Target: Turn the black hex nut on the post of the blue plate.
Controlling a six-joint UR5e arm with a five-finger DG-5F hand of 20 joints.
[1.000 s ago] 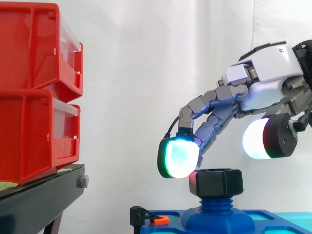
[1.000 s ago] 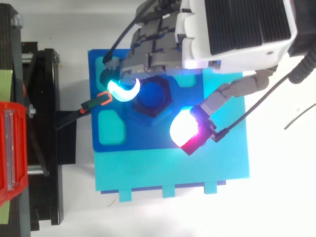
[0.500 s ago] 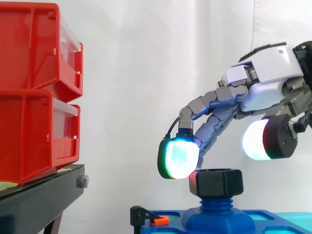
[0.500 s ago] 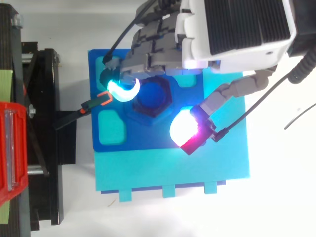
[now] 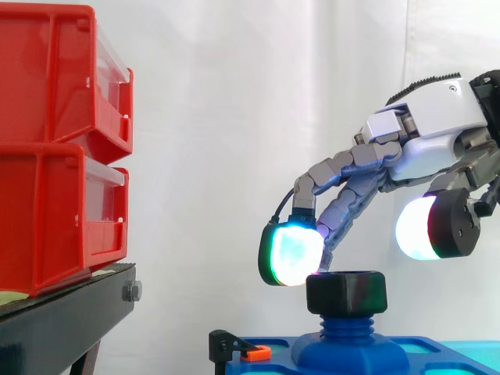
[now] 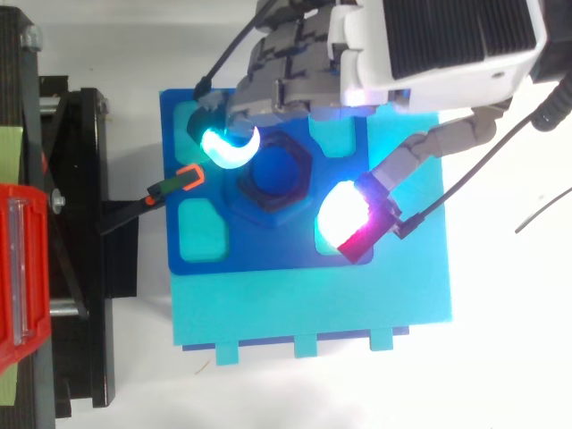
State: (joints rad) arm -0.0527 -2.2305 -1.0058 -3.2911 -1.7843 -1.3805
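Side view, nut: black hex nut [image 5: 346,291] of matte plastic sits on the ribbed blue post [image 5: 345,327], lower right of the frame.
Top view, plate: dark blue plate [image 6: 268,250] with cyan pockets lies mid-frame, the nut at its centre.
Bins: two stacked red plastic bins [image 5: 55,141] at left on a black stand [image 5: 62,320]; contents cannot be made out.
Hand: grey and white hand [image 5: 430,133] hangs over the nut, spread wide and gripping nothing. One cyan-green fingertip [image 5: 291,251] is at the nut's upper left edge; the white thumb pad [image 5: 422,228] hangs apart at right.
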